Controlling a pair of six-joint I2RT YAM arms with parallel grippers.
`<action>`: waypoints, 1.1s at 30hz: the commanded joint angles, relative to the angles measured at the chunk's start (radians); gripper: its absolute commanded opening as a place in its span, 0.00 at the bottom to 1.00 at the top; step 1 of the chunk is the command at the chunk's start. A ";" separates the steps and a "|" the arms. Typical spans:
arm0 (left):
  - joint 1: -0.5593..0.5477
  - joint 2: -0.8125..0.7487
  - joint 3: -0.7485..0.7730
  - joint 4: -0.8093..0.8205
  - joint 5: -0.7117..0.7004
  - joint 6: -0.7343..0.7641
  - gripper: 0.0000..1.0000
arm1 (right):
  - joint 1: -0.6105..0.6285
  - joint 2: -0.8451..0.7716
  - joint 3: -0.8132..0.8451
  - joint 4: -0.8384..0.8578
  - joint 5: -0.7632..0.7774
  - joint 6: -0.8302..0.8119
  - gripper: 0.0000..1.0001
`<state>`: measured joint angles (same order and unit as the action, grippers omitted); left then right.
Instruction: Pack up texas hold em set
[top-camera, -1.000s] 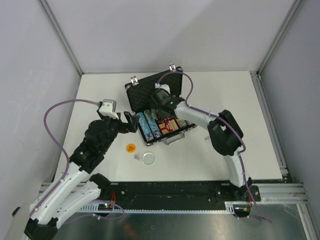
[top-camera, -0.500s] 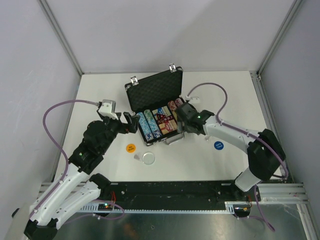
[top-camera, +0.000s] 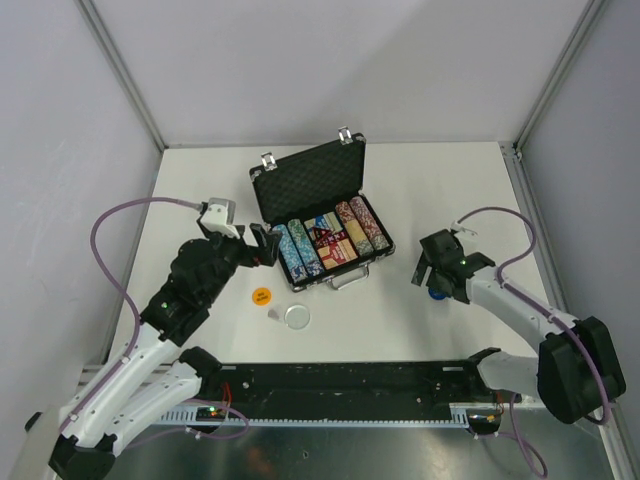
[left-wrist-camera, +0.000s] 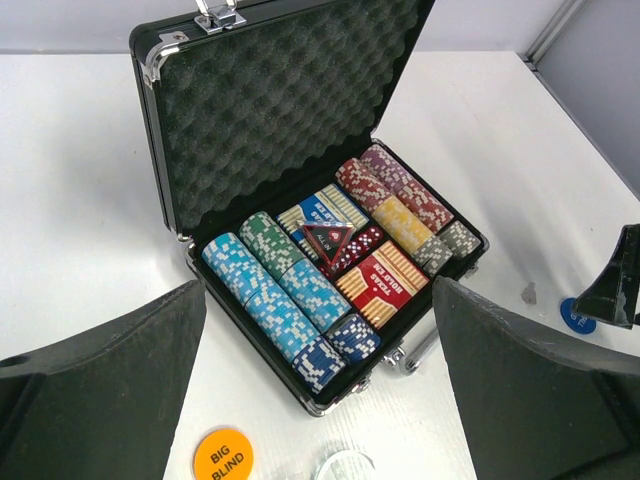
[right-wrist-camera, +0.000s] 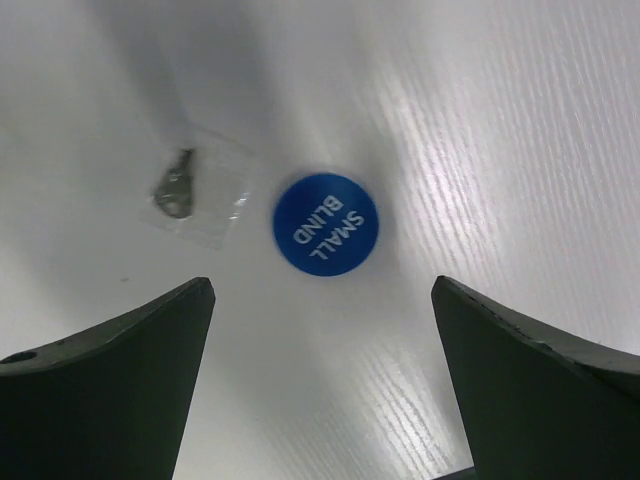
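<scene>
right fingers (right-wrist-camera: 110, 345) apart, above blue SMALL BLIND button (right-wrist-camera: 326, 223) – 3 o'clock of case | left fingers (left-wrist-camera: 115, 385) apart, empty, 9 o'clock of case | briefcase (top-camera: 318, 222) mid-counter (top-camera: 450, 190), lid up, long axis 8–2 o'clock, handle facing 5 o'clock

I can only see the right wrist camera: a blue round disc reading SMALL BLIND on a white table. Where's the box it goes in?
Observer: A small black silver-trimmed briefcase stands open to the left of the blue round disc, apart from it.
Operator: Is anything else lying outside it?
Observer: An orange round button marked BIG BLIND lies in front of the briefcase.
Operator: What's the other claw doing?
Observer: The left claw is open and empty, beside the briefcase's left end.
</scene>
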<state>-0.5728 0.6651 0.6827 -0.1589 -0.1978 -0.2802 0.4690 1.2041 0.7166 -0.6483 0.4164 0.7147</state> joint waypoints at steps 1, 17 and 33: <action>0.004 0.001 0.006 0.032 0.011 -0.002 1.00 | -0.068 -0.015 -0.052 0.070 -0.086 0.021 0.97; 0.004 0.001 0.006 0.033 0.001 0.002 1.00 | -0.142 0.123 -0.101 0.162 -0.115 0.003 0.74; 0.004 -0.008 0.002 0.033 -0.012 0.006 1.00 | -0.198 0.203 -0.101 0.233 -0.171 -0.058 0.63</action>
<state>-0.5728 0.6674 0.6827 -0.1593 -0.1989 -0.2802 0.2802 1.3582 0.6468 -0.4614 0.3077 0.6533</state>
